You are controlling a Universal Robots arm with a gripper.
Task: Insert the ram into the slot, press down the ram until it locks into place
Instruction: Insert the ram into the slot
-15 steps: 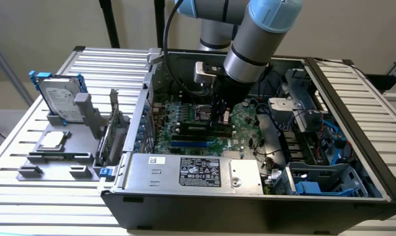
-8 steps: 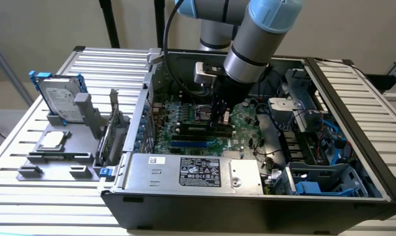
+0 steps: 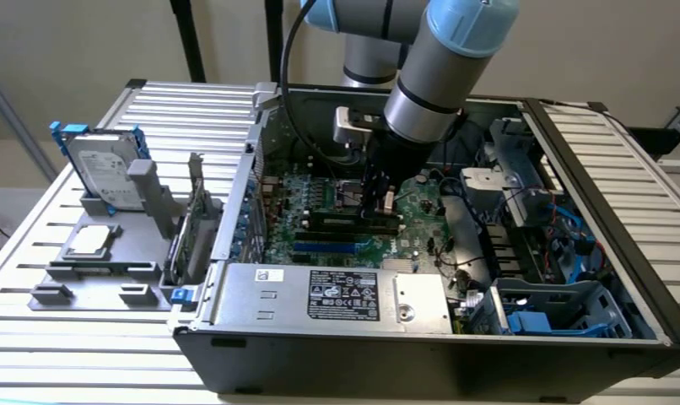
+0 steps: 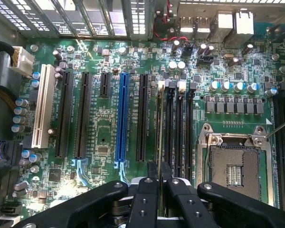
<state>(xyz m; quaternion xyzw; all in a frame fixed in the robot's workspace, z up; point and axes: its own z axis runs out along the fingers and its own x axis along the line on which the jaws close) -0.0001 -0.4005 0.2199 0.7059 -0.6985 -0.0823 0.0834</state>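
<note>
insertion is the step in hand, by my reading. black two-fingered gripper has its jaws clamped on the long, thin green ram stick, held on edge. its lower edge sits at or in the narrow black plastic memory slot, the one nearest the bright blue connector, in the row beside the square metal-framed cpu socket. whether the end latches have closed i cannot tell. seating calls for a straight downward press, stick kept in line with the slot.
</note>
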